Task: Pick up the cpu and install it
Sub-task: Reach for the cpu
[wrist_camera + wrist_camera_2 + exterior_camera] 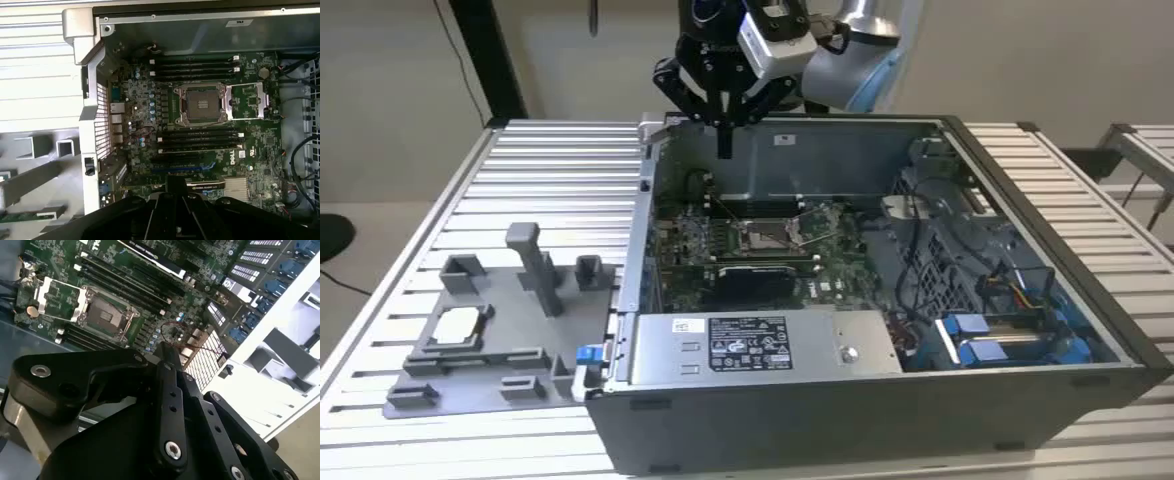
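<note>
Cpu (458, 325) in tray (520, 358) slot; gripper (724, 148) over case (854, 122) rim, well apart.

Looks like a robotics lab: slatted aluminium table (547, 180), opened computer case (854, 420), grey parts fixture (520, 360), robot arm (854, 60).

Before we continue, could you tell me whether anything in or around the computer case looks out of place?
Nothing stands out. The cpu lies flat in its grey fixture beside the case, the socket is open and empty, and the gripper hangs shut above the case's back wall.
</note>
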